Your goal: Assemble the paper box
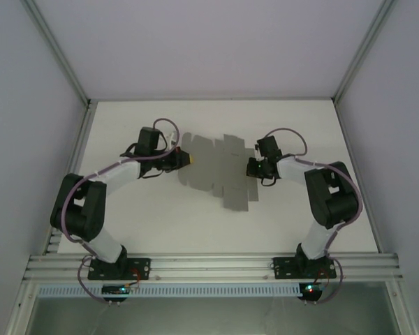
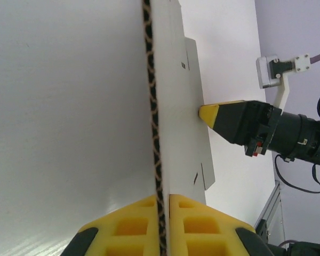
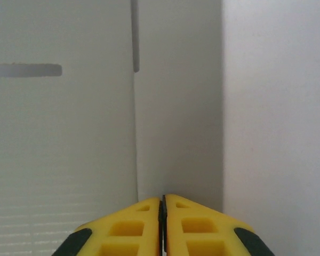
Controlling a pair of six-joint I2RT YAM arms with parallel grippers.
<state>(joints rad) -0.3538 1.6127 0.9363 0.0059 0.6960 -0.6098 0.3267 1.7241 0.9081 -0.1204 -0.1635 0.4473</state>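
Lighting's soft and even from overhead, so the white worktop [image 1: 216, 230] comes out bright with a slight lilac tint, just faint shadows hugging the arms. Top view's kinda low-res and mushy. On the right wrist cam, the right tool [image 3: 162, 200] at 6 o'clock is a bit soft up close.

The paper box [image 1: 216, 171], a flat grey die-cut sheet with flaps, lies central on the table [image 1: 160, 223].

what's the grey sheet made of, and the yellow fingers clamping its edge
The paper box: looks like thin corrugated board with a matte grey face; its cut edge shows brown zigzag fluting. Fingers of the left gripper: probably moulded yellow plastic, smooth, with hollow pockets.
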